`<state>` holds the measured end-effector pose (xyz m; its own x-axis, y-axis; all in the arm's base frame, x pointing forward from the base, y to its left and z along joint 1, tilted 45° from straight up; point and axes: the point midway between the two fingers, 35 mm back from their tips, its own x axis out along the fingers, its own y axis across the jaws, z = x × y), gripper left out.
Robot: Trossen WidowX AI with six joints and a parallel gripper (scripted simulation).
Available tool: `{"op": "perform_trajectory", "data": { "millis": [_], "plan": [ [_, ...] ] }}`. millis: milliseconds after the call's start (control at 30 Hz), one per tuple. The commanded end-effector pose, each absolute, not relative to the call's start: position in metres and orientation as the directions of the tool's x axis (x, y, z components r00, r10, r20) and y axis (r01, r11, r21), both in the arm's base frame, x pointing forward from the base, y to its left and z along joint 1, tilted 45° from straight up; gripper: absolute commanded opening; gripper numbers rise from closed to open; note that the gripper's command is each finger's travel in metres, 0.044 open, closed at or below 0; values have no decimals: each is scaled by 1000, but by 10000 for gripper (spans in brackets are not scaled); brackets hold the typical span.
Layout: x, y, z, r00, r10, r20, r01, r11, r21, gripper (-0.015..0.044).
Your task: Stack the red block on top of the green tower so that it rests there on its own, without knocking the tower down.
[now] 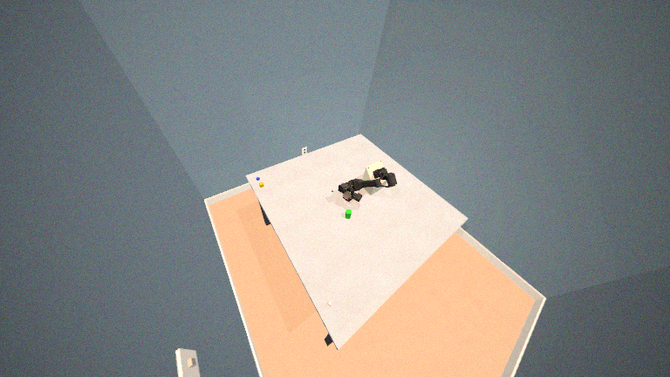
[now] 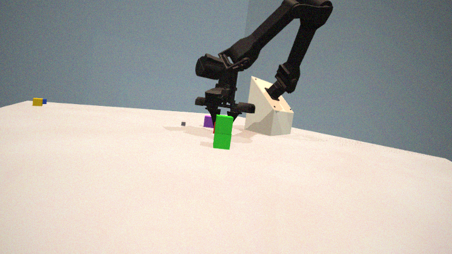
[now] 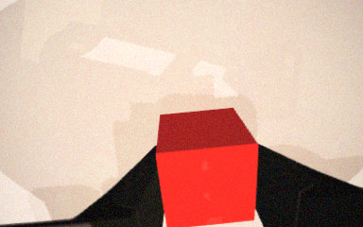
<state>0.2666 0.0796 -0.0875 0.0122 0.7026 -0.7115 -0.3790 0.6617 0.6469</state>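
- We found the tool [image 3: 208, 189] closed on the red block [image 3: 207, 175], its dark fingers pressed to the block's two sides. The block sat low on the tabletop [image 2: 133, 187], toward the far edge, near the arm's cream base [image 2: 269, 114].
- The green tower [image 2: 222, 131] stood two blocks high just beside the grasp, on the side toward the near edge.
- We judged the step in hand to be the lift. It called for a straight vertical rise until the block's underside cleared the tower's top, and only then a sideways move toward the tower.
- We judged the main risk to be a finger or the block brushing the upper green block during that move. A slow descent and a release only once the block rested flat would limit it.
- The wrist view showed the contact on both faces of the block. It did not show the tower.
- The exterior view showed the tower's height and a purple block [image 2: 208, 121] behind it, but the tower hid nearly all of the red block.
- The top view [image 1: 348, 213] showed the tower's place on the tabletop, well apart from the yellow and blue blocks [image 1: 261, 184] at the far left corner.
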Motion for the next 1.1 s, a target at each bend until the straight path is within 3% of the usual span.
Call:
{"op": "perform_trajectory", "data": {
  "millis": [0, 1067],
  "plan": [
    [266, 76, -84, 11, 704, -710, -377, 661, 649, 0],
    [267, -5, -4, 12, 701, -713, -377, 664, 646, 0]
  ]
}}
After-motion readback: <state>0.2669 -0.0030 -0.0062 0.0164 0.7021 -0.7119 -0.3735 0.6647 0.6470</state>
